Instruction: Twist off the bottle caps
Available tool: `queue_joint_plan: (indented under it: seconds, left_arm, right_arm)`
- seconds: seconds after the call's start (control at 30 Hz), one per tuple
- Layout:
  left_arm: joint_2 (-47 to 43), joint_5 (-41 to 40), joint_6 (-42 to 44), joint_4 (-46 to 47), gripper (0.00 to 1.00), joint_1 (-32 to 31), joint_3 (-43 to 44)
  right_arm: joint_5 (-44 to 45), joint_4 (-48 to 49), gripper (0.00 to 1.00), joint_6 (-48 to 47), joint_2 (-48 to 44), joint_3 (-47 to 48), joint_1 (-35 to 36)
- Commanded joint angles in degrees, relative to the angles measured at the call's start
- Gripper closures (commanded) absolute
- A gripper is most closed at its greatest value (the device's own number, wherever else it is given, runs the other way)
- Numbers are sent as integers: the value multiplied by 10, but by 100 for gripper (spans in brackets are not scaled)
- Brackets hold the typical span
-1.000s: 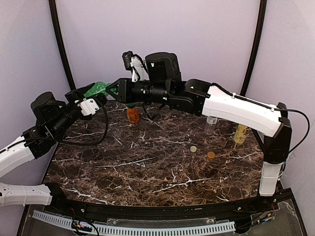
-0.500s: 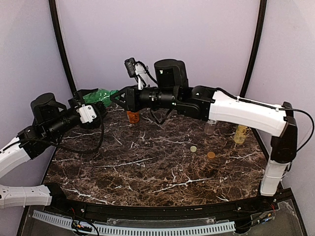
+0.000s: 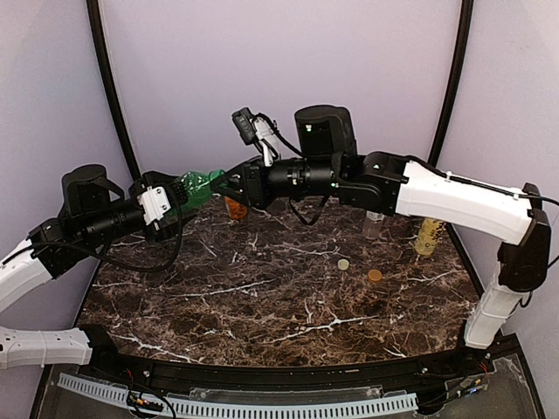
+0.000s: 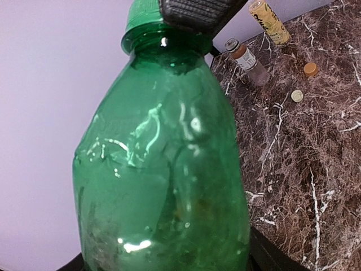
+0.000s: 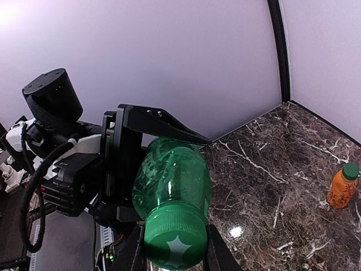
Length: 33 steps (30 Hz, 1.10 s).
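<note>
The all-green bottle (image 3: 194,187) hangs on its side above the table's back left. My right gripper (image 3: 220,188) is shut on its green cap (image 5: 176,240), one finger on each side. My left gripper (image 3: 173,201) is open, its jaws spread around the dented body (image 4: 163,169) of the green bottle. The short orange bottle (image 3: 236,208) stands capped behind the right gripper. The clear bottle with the brown label (image 3: 375,223) and the pale yellow bottle (image 3: 427,237) stand at the right.
A pale cap (image 3: 343,264) and an orange cap (image 3: 375,275) lie loose on the marble table (image 3: 262,305), right of centre. Purple walls close in the back and sides.
My left gripper has opened around the green bottle. Both arms and the bottle have shifted right and slightly lower, with the right gripper staying on the cap.
</note>
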Motion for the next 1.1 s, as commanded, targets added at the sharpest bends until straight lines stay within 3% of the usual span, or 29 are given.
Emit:
queue_joint_plan:
  seconds: [0.0,0.27,0.4,0.5,0.63,0.8,1.07]
  left_arm:
    - [10,9,-29,-51,27,0,12]
    - [11,23,-34,-44,56,-1,30]
    - [4,-2,7,-14,62,-1,19]
    - [4,-32,59,33,67,-1,2]
    - [10,-114,142,119,71,-2,-21]
    - [10,-136,213,200,74,-2,-40]
    - [7,-136,228,201,74,-2,-44]
  right_arm:
    - [-25,20,100,-14,-26,-2,-1]
    - [-15,10,97,-9,-22,-2,-1]
    - [7,9,50,22,-32,-7,-4]
    - [29,9,35,75,-46,-15,-13]
    - [42,17,31,174,-54,-28,-29]
    - [17,39,30,222,-40,-24,-36]
    - [-4,34,28,230,11,28,-37]
